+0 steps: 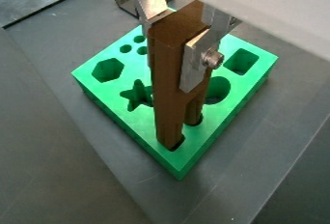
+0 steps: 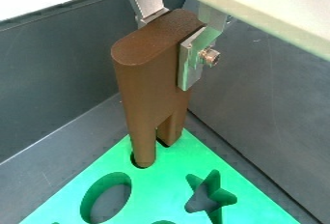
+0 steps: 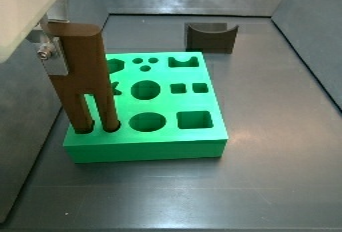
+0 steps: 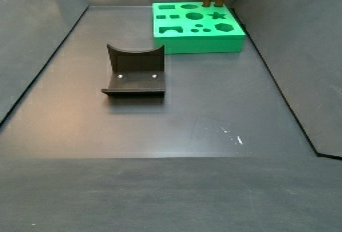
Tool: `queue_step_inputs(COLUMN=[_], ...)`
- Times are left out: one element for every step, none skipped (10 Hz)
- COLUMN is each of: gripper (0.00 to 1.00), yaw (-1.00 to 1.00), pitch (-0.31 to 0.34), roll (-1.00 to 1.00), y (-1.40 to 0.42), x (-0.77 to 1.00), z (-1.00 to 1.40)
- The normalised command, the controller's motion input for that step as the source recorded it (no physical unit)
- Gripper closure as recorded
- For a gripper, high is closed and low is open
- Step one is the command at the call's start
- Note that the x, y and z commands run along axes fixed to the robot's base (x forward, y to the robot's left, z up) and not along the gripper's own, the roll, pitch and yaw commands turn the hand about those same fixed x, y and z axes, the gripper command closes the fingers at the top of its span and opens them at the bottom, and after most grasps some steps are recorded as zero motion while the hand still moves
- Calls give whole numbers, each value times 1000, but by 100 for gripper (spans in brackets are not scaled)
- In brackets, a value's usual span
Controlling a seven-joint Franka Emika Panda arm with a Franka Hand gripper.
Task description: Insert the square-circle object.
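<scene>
the hand [image 1: 178, 37] sits right above the green board [image 1: 245, 64], clamped on the upper part of the block [image 1: 177, 83], one silver finger [image 1: 202, 54] flat against its side in both wrist views. the block is upright with its two prongs [image 3: 96, 111] already down in holes at the board's corner, in a side view you can see them going into the green. how deep they've gone i can't tell from here, but it looks only just entered to me, most of the push still left.

handling-wise: looks like solid wood, stiff, not heavy, nothing fragile. the faces look smooth, so flat pads could slip if it jams. the grip up high on the solid part above the split seems right, since squeezing the prongs could pinch them together.

a dark grey notched block [image 4: 134, 73] sits on the tabletop [image 4: 201, 126], well apart from the board.
</scene>
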Motion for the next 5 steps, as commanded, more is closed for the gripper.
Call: queue_step_inputs(gripper=[100, 100, 100, 100, 100], yaw=[0, 83, 111, 0, -174], pitch=[0, -17, 0, -19, 0], roll=[-156, -237, -310, -214, -116], y=[37, 0, 0, 0, 26], x=[0, -63, -14, 6, 51], z=[-286, -369, -334, -486, -591])
